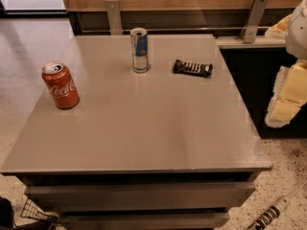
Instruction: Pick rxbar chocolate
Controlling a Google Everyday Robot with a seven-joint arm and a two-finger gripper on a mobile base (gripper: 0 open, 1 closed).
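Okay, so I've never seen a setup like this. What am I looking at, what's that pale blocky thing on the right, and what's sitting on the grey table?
This is a single camera's view, looking down on a square grey table. Where the camera is mounted isn't known. The pale white-and-cream shape at the right edge is part of a mobile robot with one arm. Its gripper hangs there, beside the table's right side and away from everything on it.

Three things rest on the tabletop. A red Coca-Cola can stands near the left edge, and a slim blue-and-silver can stands toward the back. To the right of that can, apart from it, lies the rxbar chocolate, flat in its dark wrapper. The robot is meant to pick up that bar and hasn't yet.
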